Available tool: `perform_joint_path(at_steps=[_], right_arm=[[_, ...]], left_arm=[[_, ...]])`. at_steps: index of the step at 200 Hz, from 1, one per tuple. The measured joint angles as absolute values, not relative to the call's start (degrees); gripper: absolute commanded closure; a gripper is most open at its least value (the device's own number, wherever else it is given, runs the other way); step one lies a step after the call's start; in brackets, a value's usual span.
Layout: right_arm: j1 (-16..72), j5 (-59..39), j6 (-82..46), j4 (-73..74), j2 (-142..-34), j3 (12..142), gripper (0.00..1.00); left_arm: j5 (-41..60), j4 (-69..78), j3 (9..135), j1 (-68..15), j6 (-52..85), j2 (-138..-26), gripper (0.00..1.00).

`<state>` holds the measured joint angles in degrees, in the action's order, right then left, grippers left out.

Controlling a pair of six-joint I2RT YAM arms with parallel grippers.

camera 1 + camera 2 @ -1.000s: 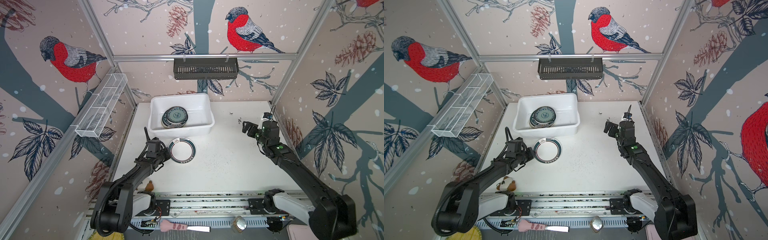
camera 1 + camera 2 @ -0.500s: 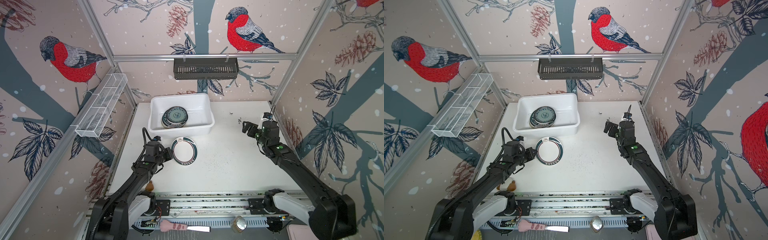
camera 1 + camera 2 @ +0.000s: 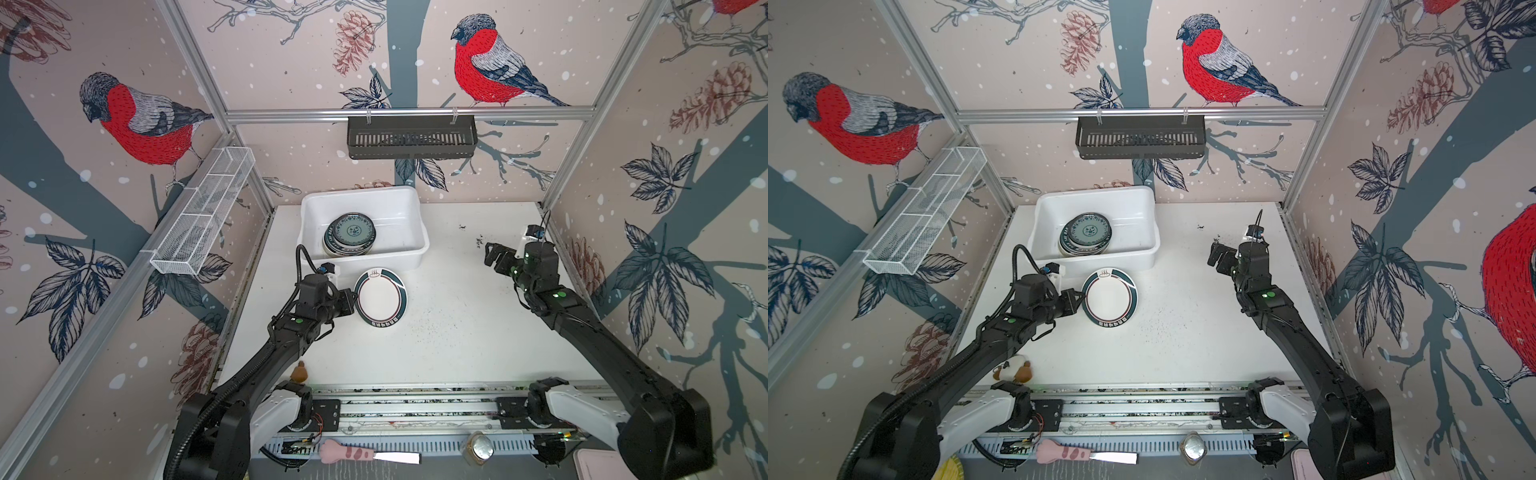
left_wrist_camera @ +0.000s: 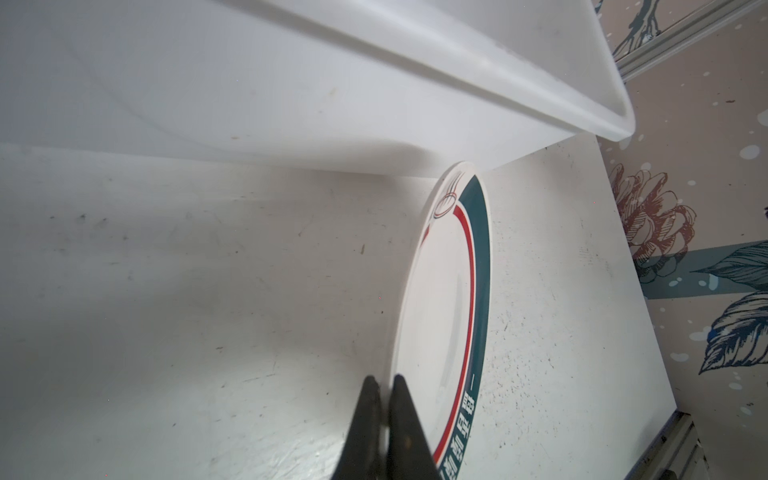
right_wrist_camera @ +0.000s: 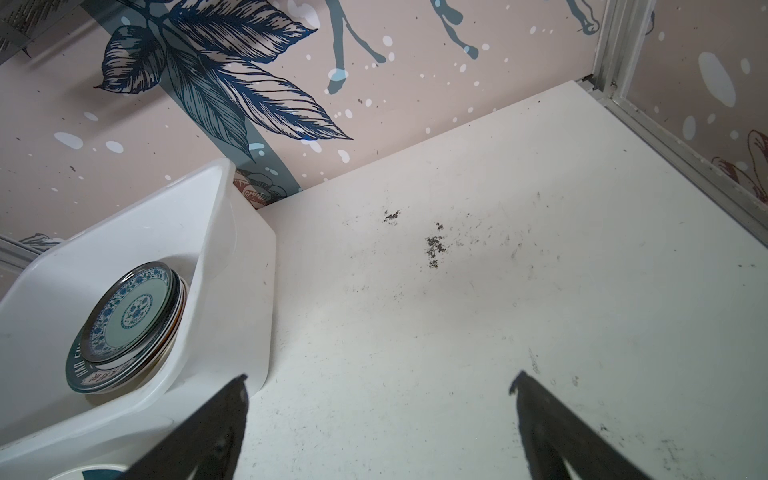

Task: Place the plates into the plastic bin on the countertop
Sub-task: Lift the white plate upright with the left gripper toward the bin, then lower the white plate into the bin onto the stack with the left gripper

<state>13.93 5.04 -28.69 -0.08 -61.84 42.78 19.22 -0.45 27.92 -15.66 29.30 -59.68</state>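
A: Where was the loose plate, and what was it like?

B: The white plate was outside the plastic bin, just in front of its near wall, over the countertop. It was round, flat and glossy, with a dark teal band, a thin red ring and pale lettering round the rim. It was tilted; whether its edge touched the top, I could not tell.

A: Was anything holding it?

B: Yes. The left gripper had its two thin black jaws pinched onto the rim, at the plate's left edge in both top views.

A: And the bin?

B: A smooth white tub, rectangular with rounded corners and a rolled lip, set near the back wall. Inside lay a stack of plates, topped by a pale teal one with a blue flowered pattern. A dark lettered rim showed beneath it.

A: The other arm?

B: The right gripper hung over bare countertop at the right, well apart from the bin. Its dark pointed jaws were spread wide and held nothing. The top there was matte white, scuffed and flecked with dark crumbs.

A: Beyond that?

B: A black slotted basket hung on the rear rail, and a white wire mesh rack ran along the left wall.
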Motion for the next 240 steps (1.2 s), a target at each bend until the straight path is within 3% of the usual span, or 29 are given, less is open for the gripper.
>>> perform_joint_path(at_steps=[175,240], right_arm=[[13.9,6.1,-28.4,-0.5,-60.7,43.0,0.01],[13.8,7.6,-28.3,-0.9,-59.8,43.2,0.01]], left_arm=[[24.9,6.6,49.2,-19.3,28.5,-75.9,1.00],[27.0,13.4,56.3,-12.4,29.4,-84.0,1.00]])
